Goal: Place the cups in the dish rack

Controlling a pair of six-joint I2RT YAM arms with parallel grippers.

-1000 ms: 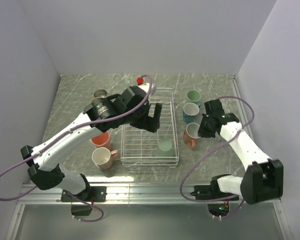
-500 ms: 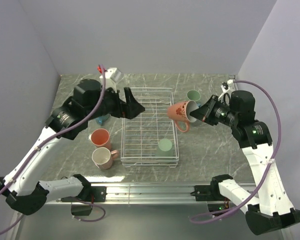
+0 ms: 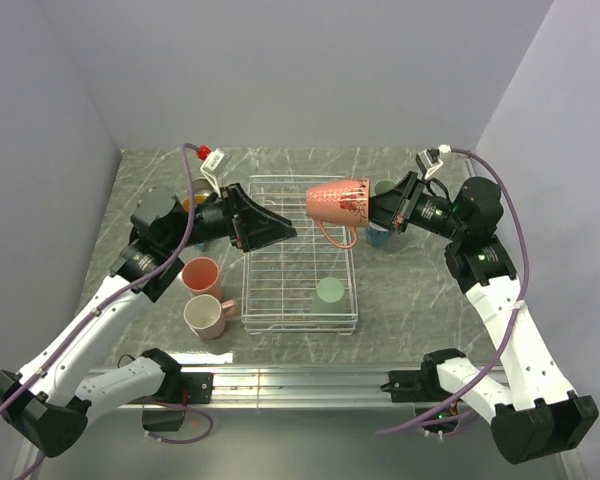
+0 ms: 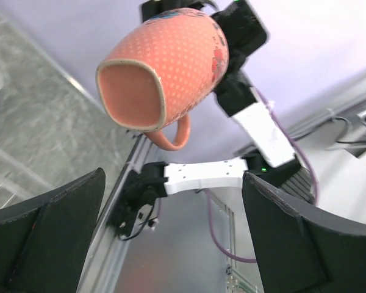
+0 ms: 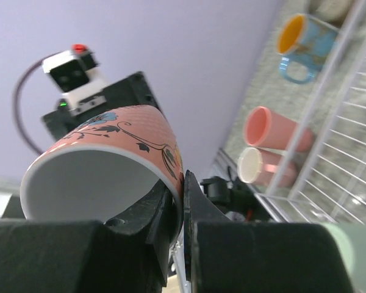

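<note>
My right gripper (image 3: 372, 210) is shut on the rim of a salmon-pink flowered cup (image 3: 338, 203), held on its side in the air over the far right of the white wire dish rack (image 3: 298, 318). One finger is inside the cup (image 5: 110, 159), one outside. My left gripper (image 3: 275, 228) stands open over the rack's left side, facing that cup (image 4: 165, 70), with nothing between its fingers (image 4: 43, 244). A mint green cup (image 3: 329, 291) stands mouth down in the rack.
Left of the rack stand a salmon cup (image 3: 201, 273), a cream-and-pink cup (image 3: 204, 315) and a blue cup with an orange inside (image 5: 302, 39). Right of it are a mint green cup (image 3: 385, 188) and a teal cup (image 3: 378, 237), partly hidden by my right gripper.
My right arm has lifted the flowered cup off the table and swung it left over the rack, tipping it sideways. My left arm has risen and turned its gripper over the rack.
</note>
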